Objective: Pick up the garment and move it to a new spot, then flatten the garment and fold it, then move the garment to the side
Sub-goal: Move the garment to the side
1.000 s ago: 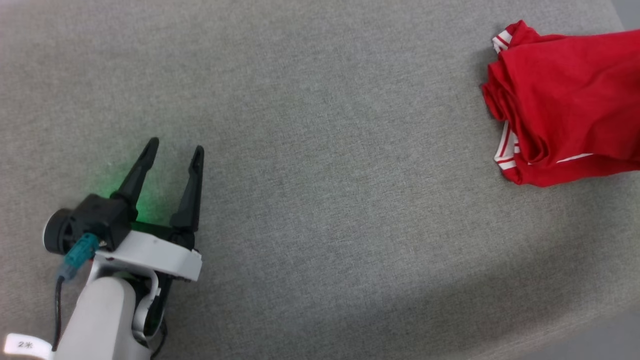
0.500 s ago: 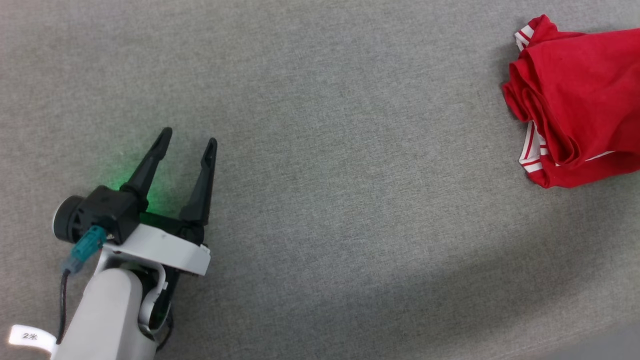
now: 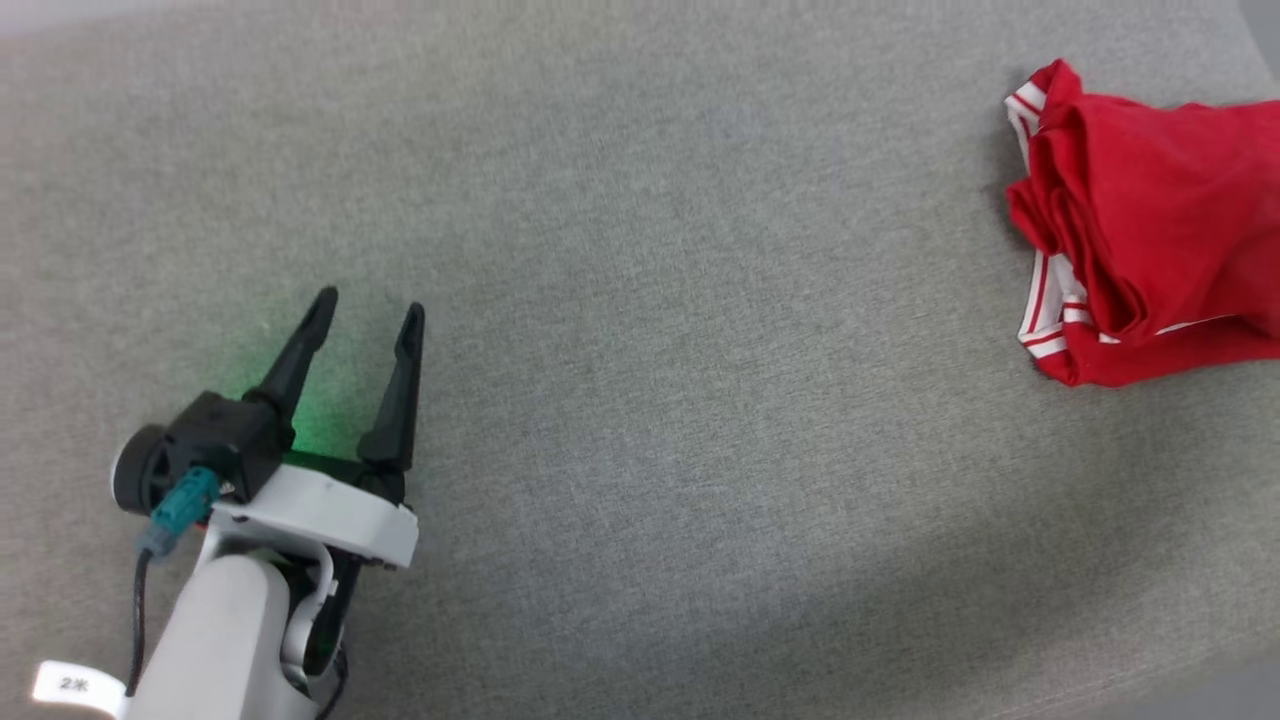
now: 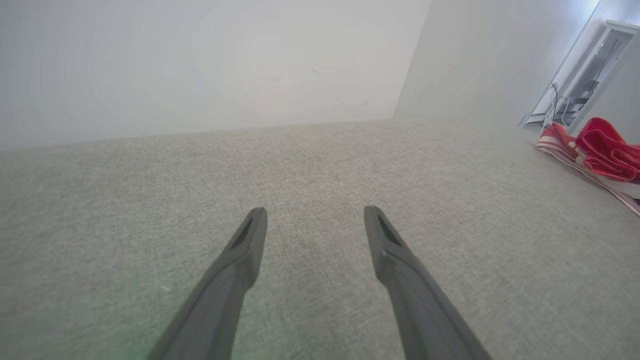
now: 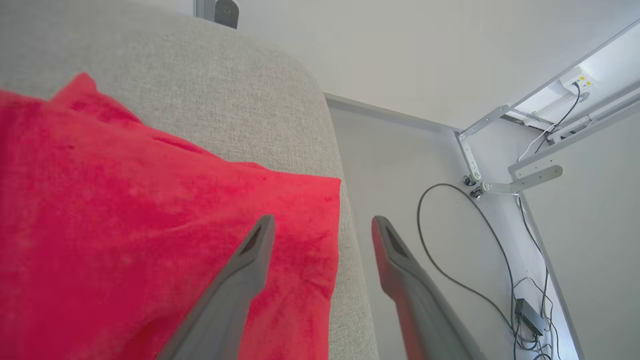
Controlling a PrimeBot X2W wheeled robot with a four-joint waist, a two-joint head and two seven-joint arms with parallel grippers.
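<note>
The garment (image 3: 1150,210) is a red shirt with white-and-red striped trim, folded into a bundle at the right edge of the grey fabric surface (image 3: 640,300). In the left wrist view the garment (image 4: 595,147) lies far off to the right. My left gripper (image 3: 365,305) rests open over bare fabric at the lower left, nothing between its fingers; the left gripper (image 4: 315,215) shows the same wide gap. My right gripper (image 5: 322,222) is open just above the garment (image 5: 125,225), spanning its right edge near the surface's rim, holding nothing.
The padded surface's right edge (image 5: 345,210) drops to a pale floor with black cables (image 5: 450,240) and a metal frame (image 5: 510,180). A white wall (image 4: 200,65) stands behind the surface.
The head camera has shifted a little, so the whole picture has drifted. The garment bundle sits slightly more settled. The left gripper stays open in place.
</note>
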